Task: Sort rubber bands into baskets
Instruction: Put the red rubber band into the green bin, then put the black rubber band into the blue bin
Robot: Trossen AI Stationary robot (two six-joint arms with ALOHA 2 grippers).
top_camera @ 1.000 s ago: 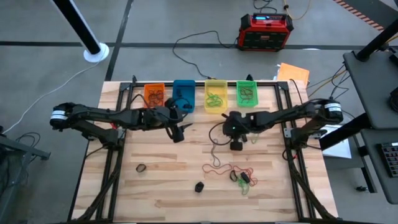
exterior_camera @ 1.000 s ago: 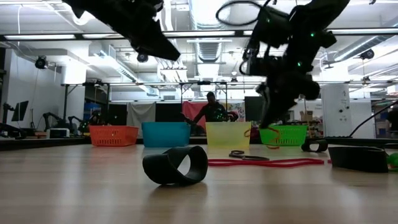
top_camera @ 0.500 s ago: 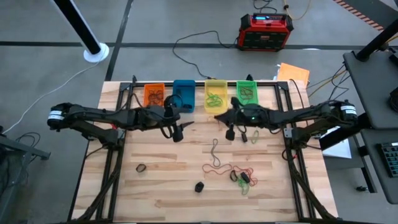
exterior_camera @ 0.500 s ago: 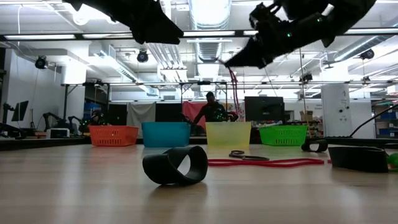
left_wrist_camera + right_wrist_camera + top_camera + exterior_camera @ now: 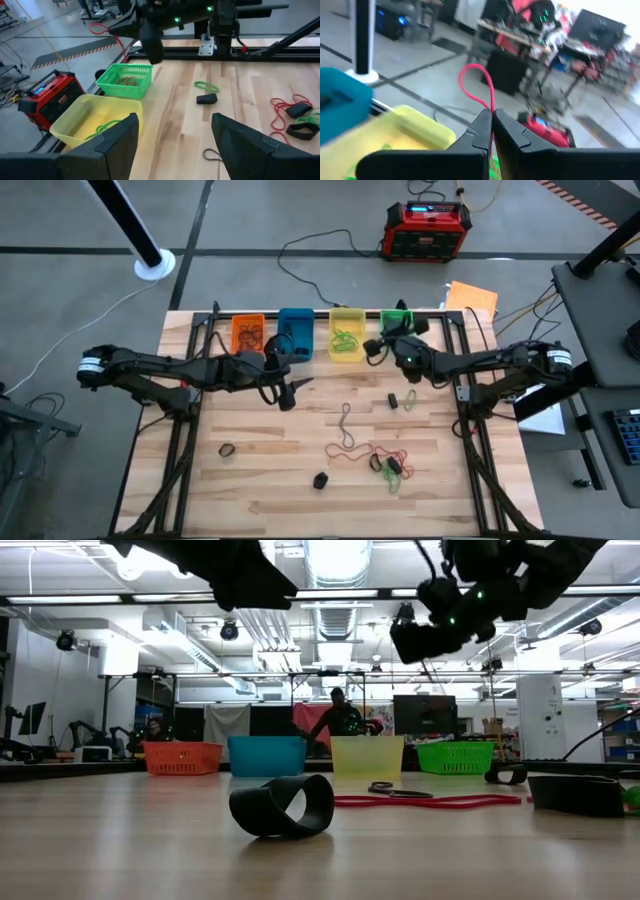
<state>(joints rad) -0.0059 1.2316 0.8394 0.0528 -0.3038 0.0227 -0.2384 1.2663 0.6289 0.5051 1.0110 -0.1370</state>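
Four baskets stand in a row at the table's far edge: orange (image 5: 248,332), blue (image 5: 295,332), yellow (image 5: 347,337) and green (image 5: 397,320). My right gripper (image 5: 370,348) hovers level between the yellow and green baskets, shut on a red rubber band (image 5: 477,80). My left gripper (image 5: 294,386) hangs open in front of the blue basket, holding nothing. More rubber bands lie on the wood: a brown loop (image 5: 345,423), a red, green and black clump (image 5: 388,463), a green one (image 5: 206,86) and black ones (image 5: 227,450). My right gripper pinches the red rubber band partway along (image 5: 491,111) between its two shut fingertips. The fingers lie level and come from the table's right. The band's free loop (image 5: 100,27) sticks out past the fingertips, clear of the table and baskets.
A red-black box (image 5: 428,228) and cables sit on the floor beyond the table. A black frame rail (image 5: 330,311) runs behind the baskets. A thick black band (image 5: 282,805) lies near the table's front. A person (image 5: 340,720) stands in the room behind.
My right gripper has risen from over the table's middle and gone toward the far edge, to between the yellow and green baskets. It has tipped from pointing down to level, staying shut on the red band, which is carried clear of the table.
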